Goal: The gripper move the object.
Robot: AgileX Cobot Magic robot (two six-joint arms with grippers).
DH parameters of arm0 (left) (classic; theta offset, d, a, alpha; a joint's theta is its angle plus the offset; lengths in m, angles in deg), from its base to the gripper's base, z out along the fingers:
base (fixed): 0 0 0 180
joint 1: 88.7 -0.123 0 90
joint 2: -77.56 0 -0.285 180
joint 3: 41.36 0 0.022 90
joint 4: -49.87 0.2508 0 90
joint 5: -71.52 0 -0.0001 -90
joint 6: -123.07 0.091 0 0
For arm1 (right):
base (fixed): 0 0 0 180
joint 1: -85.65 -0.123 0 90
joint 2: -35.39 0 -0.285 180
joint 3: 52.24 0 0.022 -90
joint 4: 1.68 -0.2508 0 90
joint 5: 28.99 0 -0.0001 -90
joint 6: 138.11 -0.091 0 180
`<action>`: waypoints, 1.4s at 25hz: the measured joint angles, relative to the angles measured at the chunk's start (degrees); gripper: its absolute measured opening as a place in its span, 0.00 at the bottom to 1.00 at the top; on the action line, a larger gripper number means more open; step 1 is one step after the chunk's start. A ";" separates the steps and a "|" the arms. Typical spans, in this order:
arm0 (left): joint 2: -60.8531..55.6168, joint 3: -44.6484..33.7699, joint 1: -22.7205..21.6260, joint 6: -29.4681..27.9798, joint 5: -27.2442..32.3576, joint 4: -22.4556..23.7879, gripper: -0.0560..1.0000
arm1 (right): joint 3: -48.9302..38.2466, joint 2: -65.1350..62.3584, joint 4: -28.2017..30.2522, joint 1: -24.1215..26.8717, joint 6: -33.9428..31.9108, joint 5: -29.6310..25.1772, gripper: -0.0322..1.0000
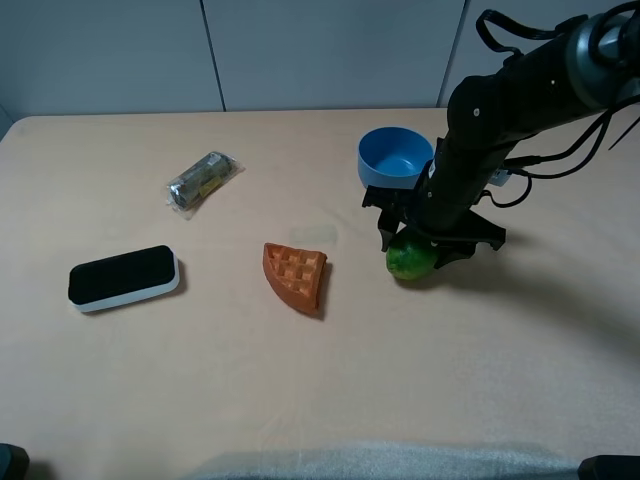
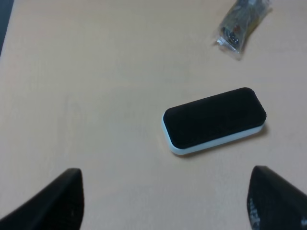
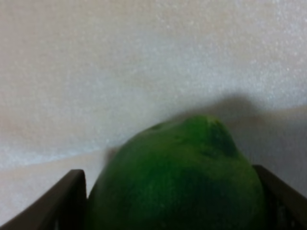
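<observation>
The green egg-shaped fruit [image 1: 408, 262] lies on the tan table just in front of the blue bowl [image 1: 395, 155]. My right gripper [image 1: 415, 248] reaches down over it from the right, with a black finger against each side. In the right wrist view the fruit [image 3: 177, 177] fills the gap between the two fingers [image 3: 72, 196], and the gripper [image 3: 175, 203] is shut on it. The fruit looks to be at table level, with its shadow close under it. My left gripper [image 2: 165, 206] is open and empty above the table's left part; only its fingertips show.
An orange waffle wedge [image 1: 296, 276] lies left of the fruit. A black-and-white block [image 1: 124, 278] lies at the left and shows in the left wrist view [image 2: 214, 120]. A clear wrapped packet [image 1: 203, 181] lies behind it, also in the left wrist view [image 2: 242, 21].
</observation>
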 joint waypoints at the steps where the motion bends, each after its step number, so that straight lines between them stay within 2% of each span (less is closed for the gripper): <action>1: 0.00 0.00 0.00 0.00 0.00 0.00 0.78 | 0.07 0.00 0.00 0.00 0.00 -0.17 0.51; 4: 0.00 0.00 0.00 0.00 0.00 0.00 0.78 | 0.07 0.00 0.00 0.00 0.72 -0.29 0.51; 11: 0.00 0.00 0.00 0.00 0.00 0.00 0.78 | 0.17 -1.03 0.45 0.00 9.02 -1.29 0.51; 19: 0.00 0.00 0.00 0.00 0.00 0.00 0.78 | 0.22 -9.66 2.51 0.00 18.17 -3.83 0.51; 27: 0.00 0.00 0.00 0.00 0.00 0.00 0.78 | 0.23 -16.61 7.46 0.08 19.81 -10.22 0.51; 31: 0.00 0.00 0.00 0.00 0.00 0.00 0.78 | 0.23 -19.14 9.06 1.63 20.12 -12.33 0.51; 35: 0.00 0.00 0.00 0.00 0.00 0.00 0.78 | 0.87 -21.63 9.61 4.96 23.13 -13.89 0.51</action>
